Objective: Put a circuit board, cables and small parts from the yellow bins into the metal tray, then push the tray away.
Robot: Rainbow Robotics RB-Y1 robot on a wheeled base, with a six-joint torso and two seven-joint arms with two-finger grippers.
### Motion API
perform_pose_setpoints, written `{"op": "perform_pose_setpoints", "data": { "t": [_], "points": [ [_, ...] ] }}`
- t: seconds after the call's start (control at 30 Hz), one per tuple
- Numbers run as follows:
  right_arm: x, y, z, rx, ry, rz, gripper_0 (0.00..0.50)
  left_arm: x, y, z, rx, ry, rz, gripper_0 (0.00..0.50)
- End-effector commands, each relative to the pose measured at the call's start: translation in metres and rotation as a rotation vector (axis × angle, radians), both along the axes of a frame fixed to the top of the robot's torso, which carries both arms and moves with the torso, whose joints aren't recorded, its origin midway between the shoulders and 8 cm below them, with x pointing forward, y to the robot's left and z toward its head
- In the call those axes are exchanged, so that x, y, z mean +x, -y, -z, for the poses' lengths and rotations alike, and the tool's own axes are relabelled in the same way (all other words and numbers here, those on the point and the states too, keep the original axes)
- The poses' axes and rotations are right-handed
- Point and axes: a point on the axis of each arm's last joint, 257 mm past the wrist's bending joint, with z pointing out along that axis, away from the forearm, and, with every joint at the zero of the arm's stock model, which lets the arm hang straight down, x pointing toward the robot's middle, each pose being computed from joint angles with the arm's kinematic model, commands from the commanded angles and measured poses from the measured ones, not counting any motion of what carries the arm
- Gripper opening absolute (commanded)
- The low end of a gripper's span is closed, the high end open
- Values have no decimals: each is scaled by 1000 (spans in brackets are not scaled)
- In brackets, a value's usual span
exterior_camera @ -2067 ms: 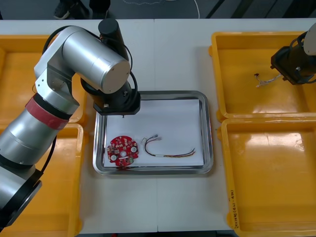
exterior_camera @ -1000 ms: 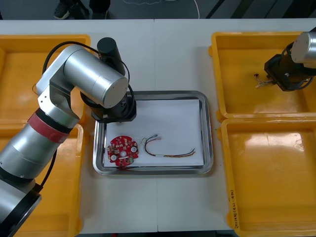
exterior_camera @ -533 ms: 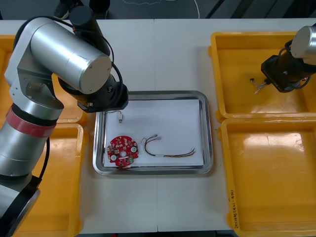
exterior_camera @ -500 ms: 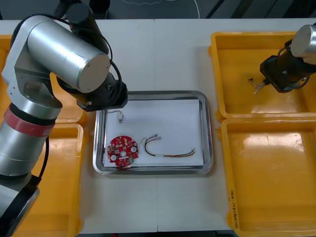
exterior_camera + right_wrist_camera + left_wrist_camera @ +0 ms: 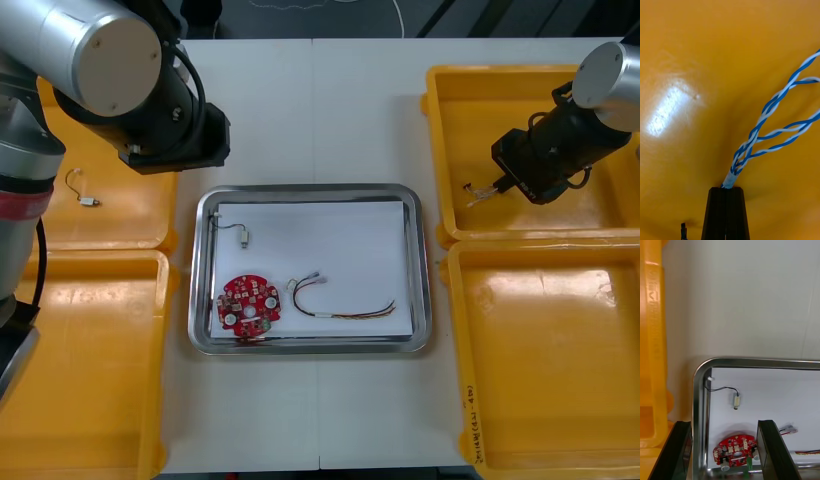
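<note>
Our right end effector pinches the twisted blue and white cable tight. We see that grip in the right wrist view. The front view shows where it is: over the yellow bin, at 2 o'clock from the metal tray. Our left end effector is spread wide near the tray's 10 o'clock corner. In the tray, the circuit board lies at 8 o'clock.

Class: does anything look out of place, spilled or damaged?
Nothing stands out. The circuit board, red and yellow cable and small metal part lie inside the metal tray. The right gripper is shut on the twisted blue and white cable over a yellow bin; left gripper open near the tray.
</note>
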Motion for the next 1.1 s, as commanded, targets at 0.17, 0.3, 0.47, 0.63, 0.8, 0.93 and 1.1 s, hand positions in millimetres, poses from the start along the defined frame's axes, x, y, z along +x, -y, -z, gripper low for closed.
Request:
{"op": "perform_pose_setpoints", "data": {
  "t": [0.17, 0.3, 0.47, 0.63, 0.8, 0.93, 1.1],
  "points": [
    [-13, 5, -5, 29, -68, 58, 0, 24, -62, -51, 46, 9, -82, 500],
    [-14, 10, -5, 28, -71, 69, 0, 25, -93, -48, 78, -29, -102, 500],
    [-12, 13, -8, 26, -60, 76, 241, 27, -131, -45, 102, -72, -120, 500],
    [-11, 18, -11, 21, -54, 79, 440, 27, -163, -40, 122, -108, -136, 500],
    [-9, 19, -20, 25, -50, 84, 500, 33, -187, -38, 122, -113, -135, 500],
    [-9, 19, -31, 31, -53, 86, 500, 38, -197, -34, 116, -113, -122, 500],
    [-6, 23, -38, 21, -45, 98, 500, 46, -208, -29, 101, -105, -93, 500]
  ]
}}
